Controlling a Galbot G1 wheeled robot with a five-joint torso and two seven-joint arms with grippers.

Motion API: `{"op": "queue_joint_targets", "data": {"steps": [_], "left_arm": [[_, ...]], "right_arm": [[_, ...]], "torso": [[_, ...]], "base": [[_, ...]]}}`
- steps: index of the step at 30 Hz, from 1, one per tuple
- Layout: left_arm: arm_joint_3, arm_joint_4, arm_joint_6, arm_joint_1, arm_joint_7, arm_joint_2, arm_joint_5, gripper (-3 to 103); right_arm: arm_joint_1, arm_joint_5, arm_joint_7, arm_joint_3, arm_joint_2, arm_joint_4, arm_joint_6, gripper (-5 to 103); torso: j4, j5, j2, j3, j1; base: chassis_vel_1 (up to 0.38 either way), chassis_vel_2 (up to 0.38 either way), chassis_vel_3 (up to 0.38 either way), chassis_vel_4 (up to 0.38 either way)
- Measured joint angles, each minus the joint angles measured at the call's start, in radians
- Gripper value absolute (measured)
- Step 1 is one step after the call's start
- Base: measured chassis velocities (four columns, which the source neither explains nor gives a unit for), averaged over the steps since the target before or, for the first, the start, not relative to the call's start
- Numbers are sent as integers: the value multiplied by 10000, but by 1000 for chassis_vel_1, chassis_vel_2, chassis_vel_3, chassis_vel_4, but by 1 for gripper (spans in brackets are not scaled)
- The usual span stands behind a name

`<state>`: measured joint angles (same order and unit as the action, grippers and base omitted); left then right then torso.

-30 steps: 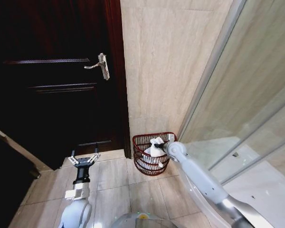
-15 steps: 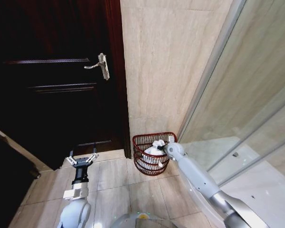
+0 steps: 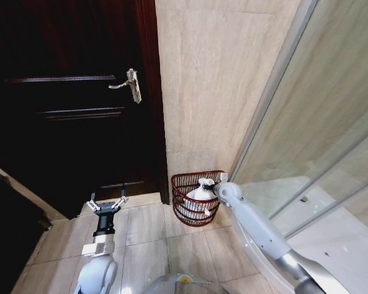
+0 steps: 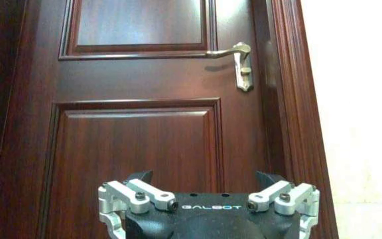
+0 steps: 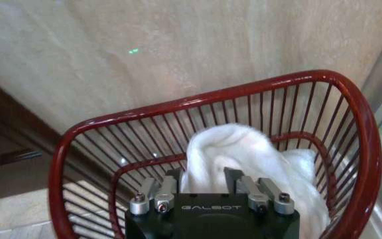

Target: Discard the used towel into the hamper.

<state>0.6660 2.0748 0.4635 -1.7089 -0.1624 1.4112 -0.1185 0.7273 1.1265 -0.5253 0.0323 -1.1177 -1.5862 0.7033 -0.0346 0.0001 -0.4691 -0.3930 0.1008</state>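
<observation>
The hamper point(image 3: 187, 212) is a reddish-brown wire basket standing on the floor against the beige wall, in the corner beside the shower glass. The white towel point(image 3: 202, 194) bunches up inside it, its top about level with the rim. My right gripper point(image 3: 212, 188) reaches over the hamper's near rim and is letting go of the towel. In the right wrist view the hamper point(image 5: 198, 102) rings the towel point(image 5: 234, 144), and the right gripper point(image 5: 204, 175) is releasing the cloth from its fingers. My left gripper point(image 3: 107, 204) hangs open and idle low in front of the door, also seen as the left gripper point(image 4: 206, 180).
A dark wooden door point(image 3: 80, 122) with a lever handle point(image 3: 132, 84) stands left of the hamper. A beige tiled wall point(image 3: 214, 79) rises behind it and a slanted glass shower partition point(image 3: 319, 128) closes the right side. Beige floor tiles point(image 3: 147, 236) lie in front.
My right gripper has begun to open, letting go of the towel in the basket. The left arm has stayed still.
</observation>
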Motion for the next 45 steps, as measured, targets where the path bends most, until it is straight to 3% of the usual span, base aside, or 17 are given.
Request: {"op": "queue_joint_targets", "data": {"steps": [6,8,9,11,14,17,19,21,22,24,25,27,28,29,33,41,45], "left_arm": [[65,139,5,-132,27,-2,2,100],[63,156,4,-140,36,4,4,100],[54,174,-13,-148,100,18,6,100],[51,177,-28,-153,131,23,8,100],[25,209,-132,-187,243,42,17,100],[21,266,-207,-213,326,63,-9,100],[32,285,-221,-225,370,64,-58,100],[93,322,-299,-258,531,22,-277,100],[93,322,-299,-258,531,22,-277,100],[127,302,-455,-252,738,-91,-472,100],[127,302,-455,-252,738,-91,-472,100],[120,159,-600,-165,870,-189,-494,100],[120,159,-600,-165,870,-189,-494,100],[81,73,-654,-109,920,-229,-525,100],[-17,2,-796,-135,1251,-373,-762,100],[-57,70,-802,-436,1629,-761,-1242,100],[-46,88,-797,-505,1653,-958,-1459,100]], "right_arm": [[704,-246,33,-435,334,-1116,-22,71],[819,-337,53,-516,355,-1250,-69,71],[1069,-516,117,-664,387,-1528,-180,83],[1172,-586,151,-730,395,-1641,-232,83],[1704,-1104,408,-1053,406,-2207,-529,93],[2488,-2106,1208,-1632,327,-2787,-1198,100],[2817,-2676,1678,-1902,273,-2994,-1453,100],[4032,-4782,3260,-2788,57,-3533,-2674,100],[4032,-4782,3260,-2788,57,-3533,-2674,100],[5400,-6997,3900,-3371,-235,-3936,-4097,100],[5400,-6997,3900,-3371,-235,-3936,-4097,100],[6413,-8545,4111,-3709,-587,-4184,-5312,100],[6413,-8545,4111,-3709,-587,-4184,-5312,100],[6938,-9217,4202,-3866,-833,-4403,-5774,100],[8106,-10209,4151,-4028,-1595,-4998,-6672,100],[9548,-11523,4100,-4488,-2609,-5495,-7334,100],[9847,-11644,3930,-4703,-2857,-5521,-7554,100]], "torso": [[-1,-1,0,1,0],[-2,0,0,1,0],[-2,0,0,1,0],[-2,-1,0,1,0],[-1,0,0,1,0],[-2,1,0,1,0],[-2,0,-1,1,0],[-1,0,0,1,-1],[-1,0,0,1,-1],[1,-1,-1,2,-1],[1,-1,-1,2,-1],[2,-1,-1,2,-1],[2,-1,-1,2,-1],[3,-1,-1,2,-1],[-1,-2,-1,2,-1],[0,-3,-1,2,-2],[-2,-2,-2,1,-2]], "base": [[0,0,0,0],[0,0,0,0],[0,0,0,0],[0,0,0,0],[0,0,0,0],[0,0,0,0],[0,0,0,0],[0,0,0,0],[0,0,0,0],[0,0,0,0],[0,0,0,0],[0,0,0,0],[0,0,0,0],[0,0,0,0],[0,0,0,0],[0,0,0,0],[0,0,0,0]]}}
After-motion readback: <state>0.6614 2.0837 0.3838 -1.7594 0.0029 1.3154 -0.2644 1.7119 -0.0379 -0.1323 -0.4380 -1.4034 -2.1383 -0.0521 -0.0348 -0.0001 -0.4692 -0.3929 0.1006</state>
